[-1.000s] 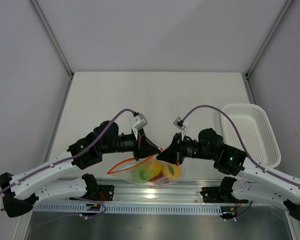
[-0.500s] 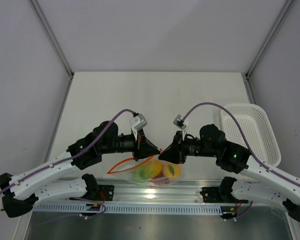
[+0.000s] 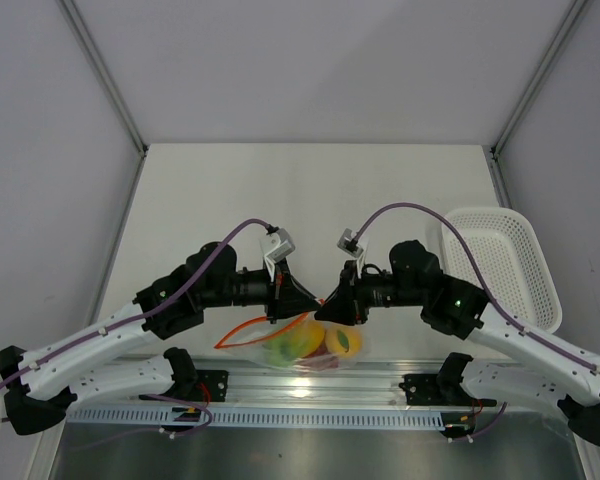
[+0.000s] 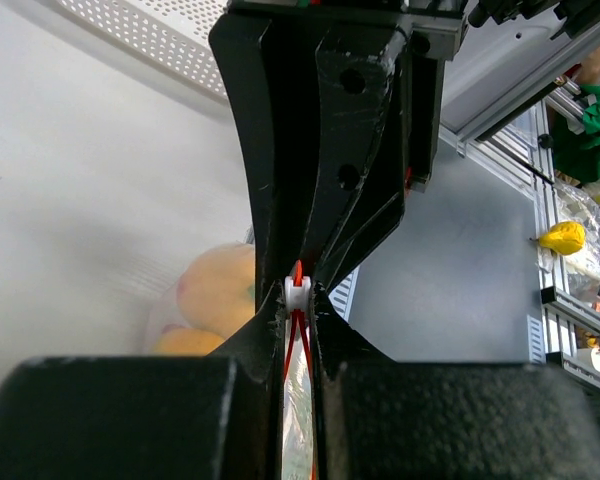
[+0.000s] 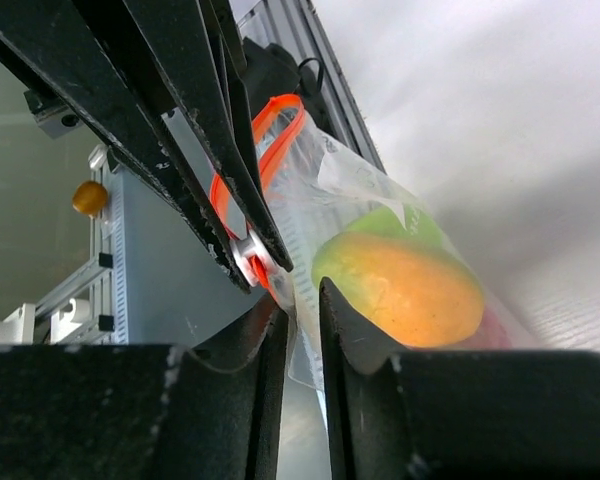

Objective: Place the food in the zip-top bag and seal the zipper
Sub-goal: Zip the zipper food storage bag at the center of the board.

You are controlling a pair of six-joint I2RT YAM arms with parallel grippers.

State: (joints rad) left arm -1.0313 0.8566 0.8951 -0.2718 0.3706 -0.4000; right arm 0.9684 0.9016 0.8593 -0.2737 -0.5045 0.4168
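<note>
Two pincers: my left pincer (image 3: 311, 298) and my right pincer (image 3: 330, 303) meet tip to tip over the near middle of the bench (image 3: 310, 200), just above the bag (image 5: 352, 190).
Left pincer: clenched on the small white tab (image 4: 296, 292) of the zipper (image 5: 271, 118), with the orange-red strip running down from the tab between my fingers.
Right pincer: released. A narrow gap shows between my fingers, the bag's clear film runs into it, and my tips sit just beside the tab.
Bag: clear and crinkly, below the two pincers at the near edge of the bench, next to the metal rail (image 3: 300, 388). Whether it hangs or rests there, I cannot tell.
Zipper: beyond the tab, on my left arm's side, the strip bows out into a loop with its two sides apart.
Food: inside the bag, packed close together. I see a green fruit (image 3: 280, 348), a yellow-orange fruit (image 5: 410, 288) and a red fruit (image 3: 325, 362).
Basket: the white mesh basket (image 3: 540, 270) stands at the right side of the bench, well apart from the bag.
</note>
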